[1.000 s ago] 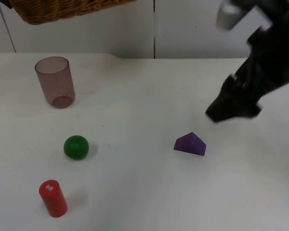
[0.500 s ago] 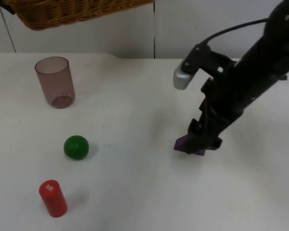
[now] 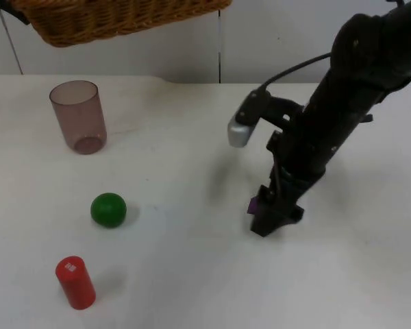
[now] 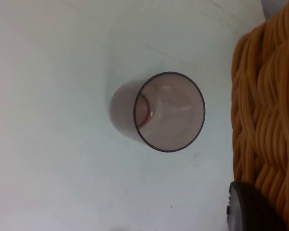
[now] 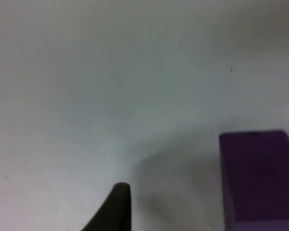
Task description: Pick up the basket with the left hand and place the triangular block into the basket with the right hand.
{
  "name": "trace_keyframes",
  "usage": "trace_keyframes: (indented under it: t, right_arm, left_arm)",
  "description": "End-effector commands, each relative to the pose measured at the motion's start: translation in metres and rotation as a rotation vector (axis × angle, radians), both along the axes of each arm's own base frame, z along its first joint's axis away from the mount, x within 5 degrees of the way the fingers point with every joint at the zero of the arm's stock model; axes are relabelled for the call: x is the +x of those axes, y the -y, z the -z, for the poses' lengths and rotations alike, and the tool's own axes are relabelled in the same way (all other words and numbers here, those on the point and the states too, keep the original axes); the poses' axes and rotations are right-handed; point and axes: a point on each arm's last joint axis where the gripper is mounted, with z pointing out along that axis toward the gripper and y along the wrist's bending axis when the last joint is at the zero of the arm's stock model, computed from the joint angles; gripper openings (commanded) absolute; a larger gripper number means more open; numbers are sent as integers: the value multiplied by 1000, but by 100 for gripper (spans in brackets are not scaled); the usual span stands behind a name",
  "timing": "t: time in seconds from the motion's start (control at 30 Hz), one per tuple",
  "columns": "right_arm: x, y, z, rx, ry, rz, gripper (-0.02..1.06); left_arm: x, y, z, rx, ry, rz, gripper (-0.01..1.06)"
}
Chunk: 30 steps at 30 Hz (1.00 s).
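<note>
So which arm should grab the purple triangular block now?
Right. The right gripper is already down at the purple triangular block on the table, while the left gripper holds the wicker basket aloft above the translucent cup.

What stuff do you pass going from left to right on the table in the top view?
Red cylinder, see-through cup, green ball, then the purple triangular block under the right end effector.
</note>
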Motion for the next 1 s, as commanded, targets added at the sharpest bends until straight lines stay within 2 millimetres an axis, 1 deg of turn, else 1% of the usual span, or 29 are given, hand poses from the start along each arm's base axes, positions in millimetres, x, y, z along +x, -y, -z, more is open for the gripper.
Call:
trace_keyframes:
  t: [0.0,0.17,0.3,0.33,0.43,0.47,0.53,0.6,0.63,0.67,0.7,0.73,0.77,0.87,0.97]
  right_arm:
    - [-2,1,0,-33,-10,-20,105]
    - [-3,2,0,-45,-18,-33,105]
    - [-3,2,6,-51,-26,-34,99]
    - [-3,2,6,-51,-26,-34,99]
    - [-4,2,14,-60,-48,-36,87]
    - [-4,2,14,-60,-48,-36,87]
    - [-4,2,15,-61,-49,-35,73]
    - [-4,2,15,-61,-49,-35,52]
    - [-4,2,15,-61,-49,-35,52]
    - [-4,2,15,-60,-50,-25,30]
    - [-3,2,15,-57,-52,-6,16]
    - [-3,2,15,-55,-60,18,5]
    - [-3,2,15,-52,-70,54,0]
    - [-4,2,14,-49,-96,109,0]
    - [-5,2,0,-35,-102,157,0]
  left_arm:
    - [1,3,-7,-27,42,-12,0]
    - [2,3,-8,-28,60,-16,0]
    - [2,3,-8,-28,60,-16,0]
    - [2,3,-8,-28,60,-16,0]
    - [1,3,-8,-27,49,-14,0]
    - [1,3,-8,-27,49,-14,0]
    - [1,3,-7,-25,42,-8,0]
    - [1,3,-7,-22,42,-6,0]
    - [1,3,-7,-22,42,-6,0]
    - [1,3,-7,-22,41,-5,0]
    - [1,3,-7,-22,41,-5,0]
    - [1,3,-7,-22,41,-5,0]
    - [0,3,-7,-22,39,-5,0]
    - [0,3,-7,-22,37,-4,0]
    - [0,3,-7,-22,31,-3,0]
